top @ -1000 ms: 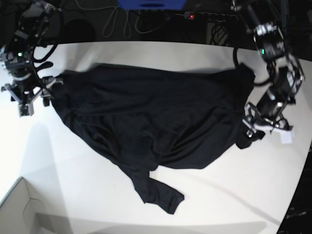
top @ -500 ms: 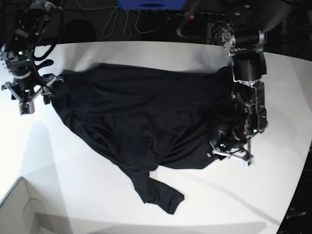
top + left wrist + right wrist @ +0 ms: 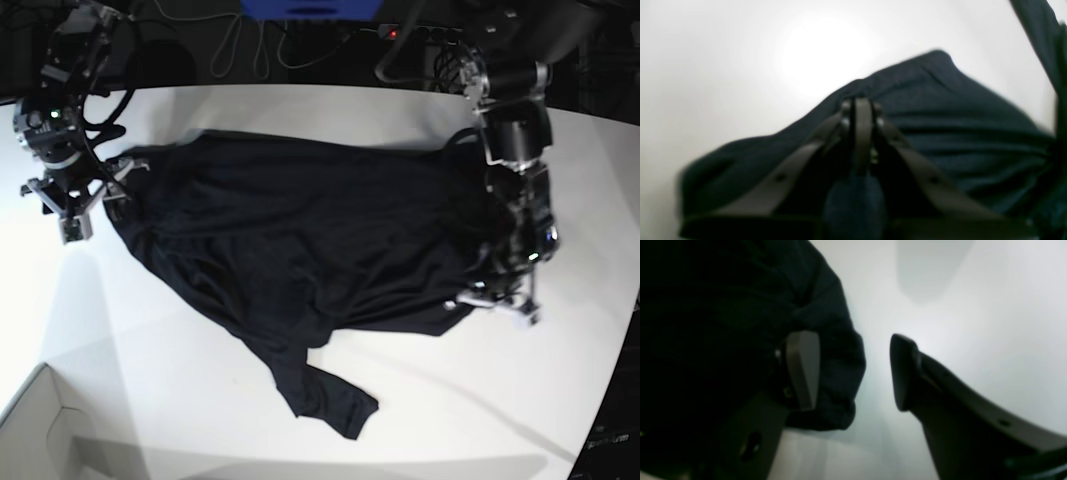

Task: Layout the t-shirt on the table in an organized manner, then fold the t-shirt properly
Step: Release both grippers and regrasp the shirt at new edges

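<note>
The black t-shirt (image 3: 300,230) lies spread and wrinkled across the white table (image 3: 450,420), with one sleeve trailing toward the front. At the shirt's right edge my left gripper (image 3: 490,300) is shut. In the left wrist view its fingertips (image 3: 863,110) press together on a fold of the t-shirt (image 3: 957,116), over the table (image 3: 740,66). My right gripper (image 3: 90,205) hangs open at the shirt's left end. In the right wrist view, the right gripper (image 3: 853,371) has one finger over the t-shirt (image 3: 706,306) and the other over bare table (image 3: 973,323).
A white cardboard box corner (image 3: 40,430) sits at the front left. Cables and a blue object (image 3: 310,8) lie behind the table's far edge. The table's curved edge (image 3: 610,400) runs down the right side, close to the left arm.
The left arm swung in from the right edge over the shirt's right side, and its jaws closed on the fabric. The right gripper shifted slightly right, staying open.
</note>
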Action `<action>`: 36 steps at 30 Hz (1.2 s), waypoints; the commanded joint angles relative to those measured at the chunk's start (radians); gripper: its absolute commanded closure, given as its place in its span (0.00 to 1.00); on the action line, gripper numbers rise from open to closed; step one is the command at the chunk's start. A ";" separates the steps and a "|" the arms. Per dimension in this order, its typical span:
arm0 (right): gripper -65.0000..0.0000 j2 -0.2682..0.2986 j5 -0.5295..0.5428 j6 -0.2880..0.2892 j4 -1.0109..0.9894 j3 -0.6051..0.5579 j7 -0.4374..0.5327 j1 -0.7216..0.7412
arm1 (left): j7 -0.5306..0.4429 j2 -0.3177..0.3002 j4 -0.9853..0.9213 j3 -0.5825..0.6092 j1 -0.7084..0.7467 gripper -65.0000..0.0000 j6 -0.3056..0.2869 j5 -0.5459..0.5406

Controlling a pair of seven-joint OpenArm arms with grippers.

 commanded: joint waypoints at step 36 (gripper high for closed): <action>0.90 0.086 -0.001 -0.004 -0.599 -0.504 0.051 0.509 | 0.183 -0.068 0.326 -0.228 0.125 0.35 -0.001 -0.269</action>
